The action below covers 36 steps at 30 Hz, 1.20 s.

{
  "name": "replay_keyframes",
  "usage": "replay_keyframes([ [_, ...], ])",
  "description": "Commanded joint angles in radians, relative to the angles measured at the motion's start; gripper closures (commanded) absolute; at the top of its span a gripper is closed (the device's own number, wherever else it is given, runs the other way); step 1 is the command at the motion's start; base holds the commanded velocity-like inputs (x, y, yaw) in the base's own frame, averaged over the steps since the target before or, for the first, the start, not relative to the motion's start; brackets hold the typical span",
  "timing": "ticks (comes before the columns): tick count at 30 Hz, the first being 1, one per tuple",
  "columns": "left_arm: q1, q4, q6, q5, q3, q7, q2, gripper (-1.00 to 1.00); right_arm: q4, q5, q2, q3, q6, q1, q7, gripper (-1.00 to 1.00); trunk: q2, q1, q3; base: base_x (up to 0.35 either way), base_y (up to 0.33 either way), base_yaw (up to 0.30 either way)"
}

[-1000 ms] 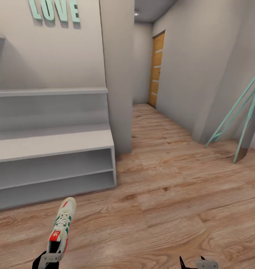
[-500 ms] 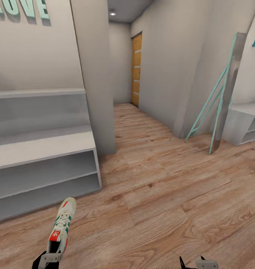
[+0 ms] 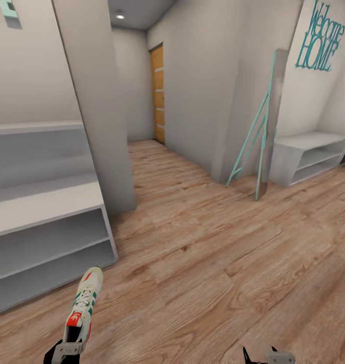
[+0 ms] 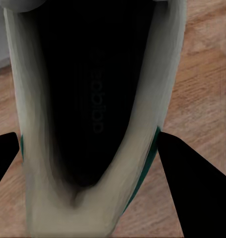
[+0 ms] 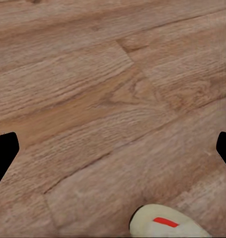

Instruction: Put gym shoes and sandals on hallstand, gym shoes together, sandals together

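Cream gym shoe [image 3: 81, 308] is clamped at the heel in the left gripper [image 3: 66, 349], while the right gripper [image 5: 113, 148] hangs spread and empty over the corridor floor [image 3: 217, 263]. View's swung right since a second ago, so the hallstand [image 3: 41, 202] slid toward the left edge and a white bench [image 3: 308, 156] popped up, meaning it's probably turning off the rack for now.

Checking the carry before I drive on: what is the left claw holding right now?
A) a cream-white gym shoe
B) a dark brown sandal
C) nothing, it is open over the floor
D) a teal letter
A: the left claw grips the gym shoe at its heel end, toe pointing forward; the left wrist view looks down into its dark opening.
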Motion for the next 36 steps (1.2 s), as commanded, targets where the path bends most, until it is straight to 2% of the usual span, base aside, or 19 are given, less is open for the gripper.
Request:
replay_keyframes([
  [1, 0.0, 0.0, -0.002, 0.005, 0.006, -0.01, 0.0, 1.0, 0.001, 0.005, 0.0, -0.002, -0.003, -0.001, 0.0, -1.0, 0.0, 0.0, -0.001, 0.0, 0.0, -0.3],
  [24, 0.0, 0.0, -0.002, 0.004, 0.005, -0.01, 0.0, 1.0, 0.003, 0.005, 0.0, -0.002, -0.003, -0.001, 0.0, -1.0, 0.0, 0.0, -0.001, 0.0, -0.004, -0.3],
  [36, 0.0, 0.0, -0.002, 0.004, 0.005, -0.01, 0.0, 1.0, 0.003, 0.005, 0.0, -0.002, -0.003, -0.001, 0.0, -1.0, 0.0, 0.0, -0.001, 0.0, -0.218, -0.3],
])
